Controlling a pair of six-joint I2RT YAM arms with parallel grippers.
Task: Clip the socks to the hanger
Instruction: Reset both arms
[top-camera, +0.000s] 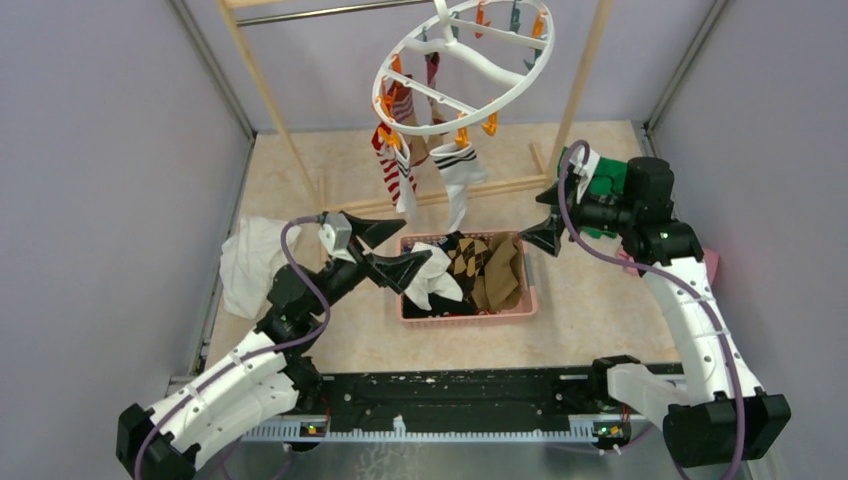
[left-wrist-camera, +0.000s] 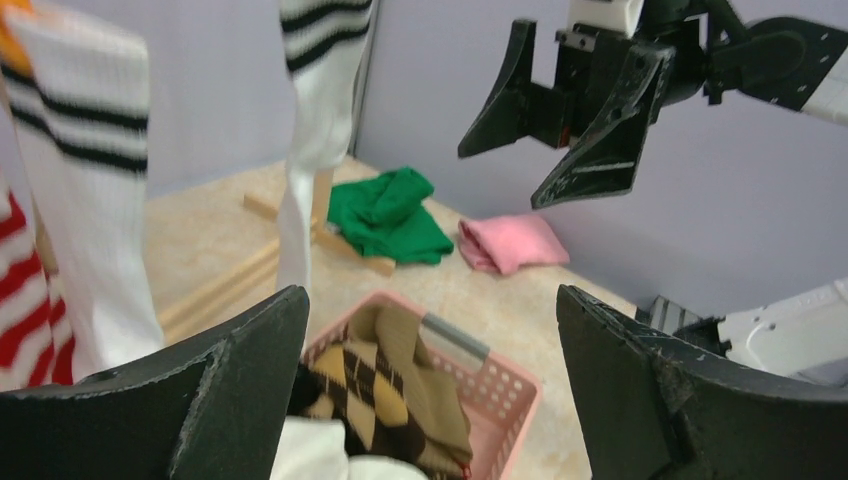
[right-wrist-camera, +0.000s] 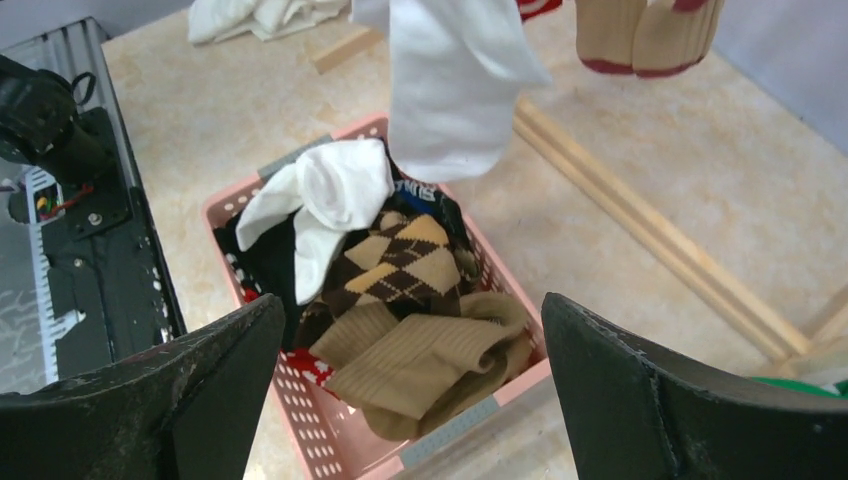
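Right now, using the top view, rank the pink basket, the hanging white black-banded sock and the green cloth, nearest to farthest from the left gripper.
From the left gripper:
1. the pink basket, right beside its open jaws, on the table.
2. the white black-banded sock, hanging beyond, toward the back.
3. the green cloth, far right, toward the back.

The beige table (top-camera: 570, 290) carries a pink basket (top-camera: 470, 314) near its middle. A crumpled white cloth (top-camera: 248, 262) lies at the left edge. A green cloth (left-wrist-camera: 385, 215) and a pink cloth (left-wrist-camera: 512, 243) lie just beside each other at the far right. Wooden rack bars (right-wrist-camera: 650, 225) run across behind the basket, and a black rail (top-camera: 450, 395) lines the near edge.
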